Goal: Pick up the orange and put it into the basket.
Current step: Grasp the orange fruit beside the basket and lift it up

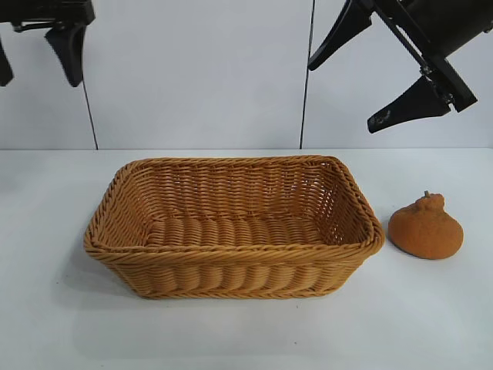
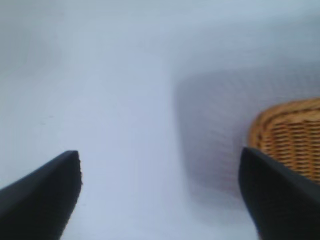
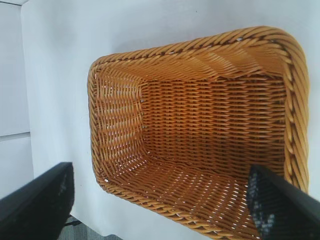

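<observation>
The orange is a squat orange-brown fruit with a knobby neck. It sits on the white table just right of the basket, a wide tan wicker one in the middle of the table. The basket is empty; its inside fills the right wrist view, and a corner shows in the left wrist view. My right gripper is open and empty, high above the basket's right end and the orange. My left gripper is open and empty, high at the upper left. The orange is out of both wrist views.
The white table runs under everything, with bare surface in front of the basket and to its left. A pale panelled wall stands behind. The table's edge shows in the right wrist view.
</observation>
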{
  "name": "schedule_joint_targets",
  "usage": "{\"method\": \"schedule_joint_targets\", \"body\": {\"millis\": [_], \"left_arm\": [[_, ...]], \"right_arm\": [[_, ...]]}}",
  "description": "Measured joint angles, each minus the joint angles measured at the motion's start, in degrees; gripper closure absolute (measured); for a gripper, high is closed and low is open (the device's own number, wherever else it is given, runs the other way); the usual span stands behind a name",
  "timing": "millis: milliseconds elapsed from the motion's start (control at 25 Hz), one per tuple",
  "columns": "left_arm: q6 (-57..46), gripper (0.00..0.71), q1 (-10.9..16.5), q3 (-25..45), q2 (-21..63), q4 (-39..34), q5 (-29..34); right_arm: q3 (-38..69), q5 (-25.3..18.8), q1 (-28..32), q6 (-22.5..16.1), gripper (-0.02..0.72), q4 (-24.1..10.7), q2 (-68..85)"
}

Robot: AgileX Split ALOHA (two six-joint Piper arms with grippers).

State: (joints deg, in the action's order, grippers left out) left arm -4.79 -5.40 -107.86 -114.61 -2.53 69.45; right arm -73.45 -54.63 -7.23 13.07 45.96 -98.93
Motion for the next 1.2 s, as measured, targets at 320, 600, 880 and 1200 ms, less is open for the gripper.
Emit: {"method": "schedule_joint_targets", "body": {"millis": [320, 600, 880, 1200], "left_arm": [[1.03, 0.098, 3.18, 2.84, 2.47, -0.62, 0.07], [1.55, 0.098, 3.18, 18.65, 15.30, -0.62, 0.01], [1.56, 0.098, 3.18, 40.02, 38.16, -0.66, 0.10], [0.34, 0.098, 3.18, 61.23, 62.85, 0.00, -1.36]], "right_arm": [[0.00, 0.42, 0.00, 0.00, 0.063, 0.00, 0.00], [0.00, 0.37, 0.00, 0.00, 0.063, 0.00, 0.00], [0.00, -0.27, 0.00, 0.00, 0.063, 0.00, 0.00], [0.00, -0.45, 0.00, 0.00, 0.063, 0.00, 0.00]]}}
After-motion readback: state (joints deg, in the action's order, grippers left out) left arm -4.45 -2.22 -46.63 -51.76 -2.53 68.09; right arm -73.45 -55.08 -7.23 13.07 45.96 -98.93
